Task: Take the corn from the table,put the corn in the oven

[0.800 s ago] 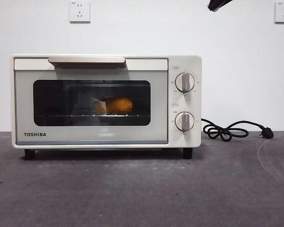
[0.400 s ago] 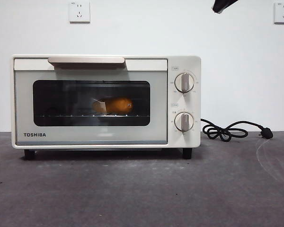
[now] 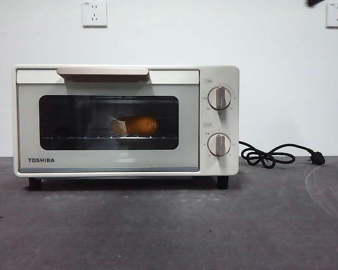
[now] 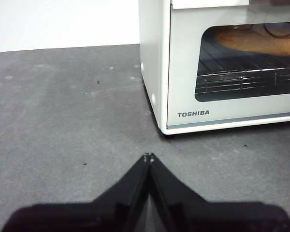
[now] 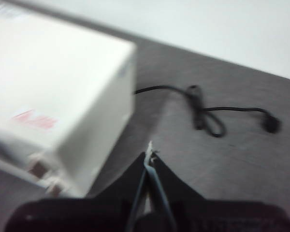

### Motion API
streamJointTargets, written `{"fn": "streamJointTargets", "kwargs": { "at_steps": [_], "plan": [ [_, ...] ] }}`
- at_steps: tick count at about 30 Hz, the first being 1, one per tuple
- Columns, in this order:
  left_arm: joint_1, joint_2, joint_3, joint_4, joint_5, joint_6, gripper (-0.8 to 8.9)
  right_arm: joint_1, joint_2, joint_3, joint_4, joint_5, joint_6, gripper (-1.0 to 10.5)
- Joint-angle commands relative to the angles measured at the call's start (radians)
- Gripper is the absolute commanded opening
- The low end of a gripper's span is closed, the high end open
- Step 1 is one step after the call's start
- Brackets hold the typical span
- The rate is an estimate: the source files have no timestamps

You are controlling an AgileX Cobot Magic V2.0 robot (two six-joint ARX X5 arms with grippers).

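Observation:
The corn [image 3: 136, 125] lies on the wire rack inside the cream-white oven [image 3: 127, 121], seen through the dark glass of its shut door; the left wrist view also shows the corn [image 4: 261, 42] behind the window. The oven stands on the dark grey table [image 3: 169, 225]. My left gripper [image 4: 148, 157] is shut and empty, low over the table off the oven's front left corner [image 4: 162, 72]. My right gripper [image 5: 150, 153] is shut and empty, high above the oven's right end [image 5: 58, 96]; only a black tip [image 3: 312, 3] shows at the front view's top right.
The oven's black power cord [image 3: 276, 154] lies coiled on the table to its right, with its plug at the far end [image 5: 270, 124]. Two wall sockets [image 3: 94, 13] sit on the white wall behind.
The black tip of the right arm has moved right and up, nearly out of the front view. The corn and the oven have not moved.

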Motion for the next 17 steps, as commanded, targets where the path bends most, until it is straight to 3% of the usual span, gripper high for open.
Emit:
{"fn": "streamJointTargets", "kwargs": {
  "at_steps": [1, 13, 17],
  "plan": [
    [0.003, 0.002, -0.007, 0.011, 0.0, 0.011, -0.04, -0.048, -0.063, -0.126, 0.08, -0.003, 0.047, 0.0],
    [0.003, 0.004, -0.007, 0.011, 0.0, 0.011, -0.04, -0.099, -0.545, -0.851, 0.583, 0.023, 0.11, 0.0],
    [0.003, 0.005, -0.007, 0.011, 0.0, 0.011, -0.04, -0.099, -0.716, -1.025, 0.641, 0.062, 0.147, 0.0]
  ]
}}
